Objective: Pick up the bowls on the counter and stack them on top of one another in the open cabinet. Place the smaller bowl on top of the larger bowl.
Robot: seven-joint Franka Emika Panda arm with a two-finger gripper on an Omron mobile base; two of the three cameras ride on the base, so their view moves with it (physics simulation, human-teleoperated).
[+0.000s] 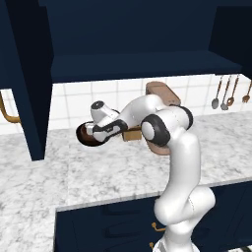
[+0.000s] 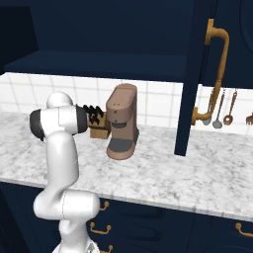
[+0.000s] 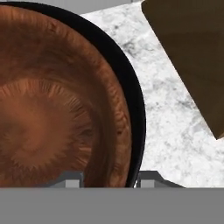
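**A:** Fingers [image 3: 72, 177] nearest of all: one tip inside the brown bowl [image 3: 43, 100], one outside, straddling its right-hand wall.

**B:** Clamped, or only straddling?

**A:** Cannot tell. Close against the wall on both sides, but no way to judge any squeeze. Probably set there because a deep, glossy bowl offers nothing to pinch except its wall.

**B:** And the black band [image 3: 139, 118] hugging the edge?

**A:** Maybe the larger bowl underneath, maybe just this bowl's own dark outside. Impossible to say from here.

**B:** From the left base view, then, left to right?

**A:** Far left, navy cabinet door [image 1: 29, 98], swung out so the open cabinet [image 1: 142, 66] can be entered from the front. Next, the same bowl at the end of the folded arm, low over the marbled surface [image 1: 98, 167], towards the tiled wall. Resting or just lifted, hard to say. Just beside it on the right, knife block [image 1: 130, 134]. Then the coffee machine [image 1: 160, 91] behind the elbow, and hanging utensils [image 1: 224, 93] far right.

**B:** What next?

**A:** At a guess, a lift clear of the block, then up onto the shelf overhead. Worth watching for the slick wall slipping.
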